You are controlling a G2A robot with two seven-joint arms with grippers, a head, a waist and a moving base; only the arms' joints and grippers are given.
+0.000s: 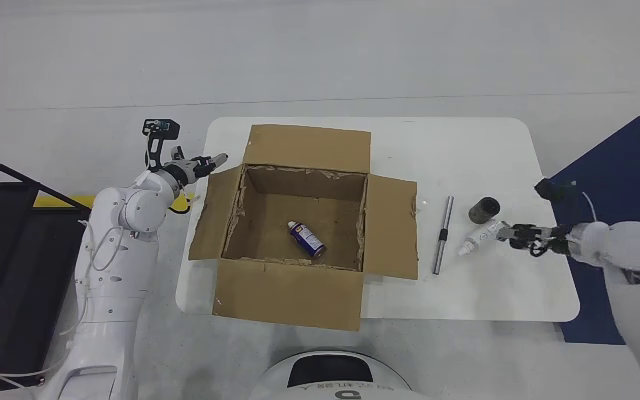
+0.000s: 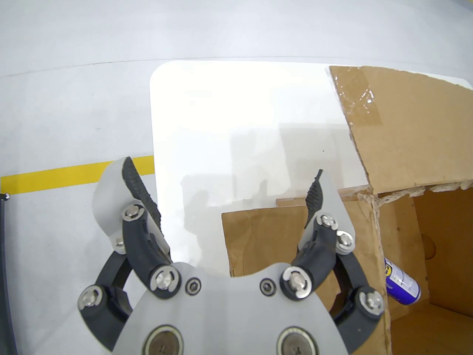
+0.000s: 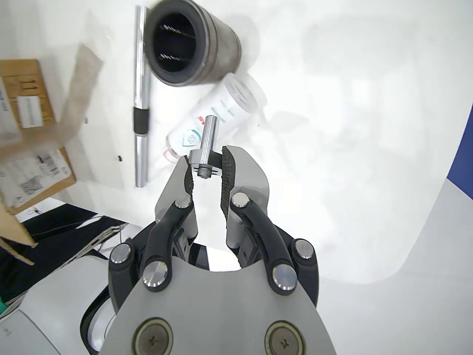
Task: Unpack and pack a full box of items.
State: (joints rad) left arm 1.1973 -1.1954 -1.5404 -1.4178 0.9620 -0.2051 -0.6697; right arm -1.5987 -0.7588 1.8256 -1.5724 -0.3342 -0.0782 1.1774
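Box [image 1: 390,225] sat open mid-table, can [image 1: 306,238] lying inside, left claw [image 2: 223,171] spread wide and empty by the box's left flap, right claw [image 3: 207,166] pinched tight on what looked like a metal pin [image 3: 207,131], over the bottle [image 3: 229,108], near rod [image 3: 140,90] and dark cup [image 3: 218,57].

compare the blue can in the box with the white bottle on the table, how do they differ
The blue can lies inside the cardboard box; the white bottle lies out on the table. The can is dark blue, the bottle white. The can lies alone; the bottle has a dark cylinder close beside it and the right gripper, shut on a metal pin, near it. Both lie on their sides.
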